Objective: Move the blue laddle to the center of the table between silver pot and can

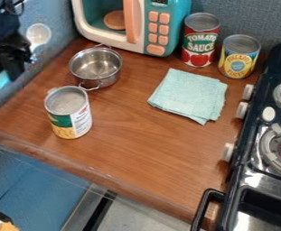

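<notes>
Gripper (11, 68), seemingly closed around the blue ladle (39, 32), hangs near the brown counter's (142, 144) edge; toy microwave (141, 22) atop, stove (257, 182) alongside.

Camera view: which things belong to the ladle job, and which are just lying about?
Part of the job:
blue ladle, held in the gripper
silver pot
green-labelled can, probably the can meant
table

Just lying about:
folded cloth
red can
yellow can
toy microwave
toy stove

Blue floor (34, 189) lies below the wooden table (136, 149).
</notes>
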Robot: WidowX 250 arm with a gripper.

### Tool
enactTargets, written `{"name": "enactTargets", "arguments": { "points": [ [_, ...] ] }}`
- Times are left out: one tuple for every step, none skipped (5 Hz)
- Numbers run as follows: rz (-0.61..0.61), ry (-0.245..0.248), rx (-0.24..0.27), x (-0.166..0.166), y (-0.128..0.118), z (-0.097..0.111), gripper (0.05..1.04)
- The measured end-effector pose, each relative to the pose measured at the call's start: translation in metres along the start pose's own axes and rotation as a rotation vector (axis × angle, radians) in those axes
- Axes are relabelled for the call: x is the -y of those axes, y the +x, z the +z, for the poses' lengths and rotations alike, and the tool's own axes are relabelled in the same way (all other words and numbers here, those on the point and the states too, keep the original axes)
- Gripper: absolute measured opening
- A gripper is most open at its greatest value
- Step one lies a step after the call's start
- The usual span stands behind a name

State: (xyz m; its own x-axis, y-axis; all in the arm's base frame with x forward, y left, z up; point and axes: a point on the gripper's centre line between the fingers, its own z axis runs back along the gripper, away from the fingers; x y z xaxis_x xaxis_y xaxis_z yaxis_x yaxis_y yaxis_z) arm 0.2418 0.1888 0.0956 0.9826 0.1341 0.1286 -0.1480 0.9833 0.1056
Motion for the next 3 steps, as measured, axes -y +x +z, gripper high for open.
{"name": "enactTargets", "arguments": {
  "points": [
    [0.015, 0.015, -0.066, -0.005, -0.006, -0.019, 0.324],
    [-0.018, 0.026, -0.141, 0.003, -0.014, -0.042, 0.324],
    [-0.042, 0.002, -0.179, 0.012, -0.027, -0.053, 0.324]
  ]
}}
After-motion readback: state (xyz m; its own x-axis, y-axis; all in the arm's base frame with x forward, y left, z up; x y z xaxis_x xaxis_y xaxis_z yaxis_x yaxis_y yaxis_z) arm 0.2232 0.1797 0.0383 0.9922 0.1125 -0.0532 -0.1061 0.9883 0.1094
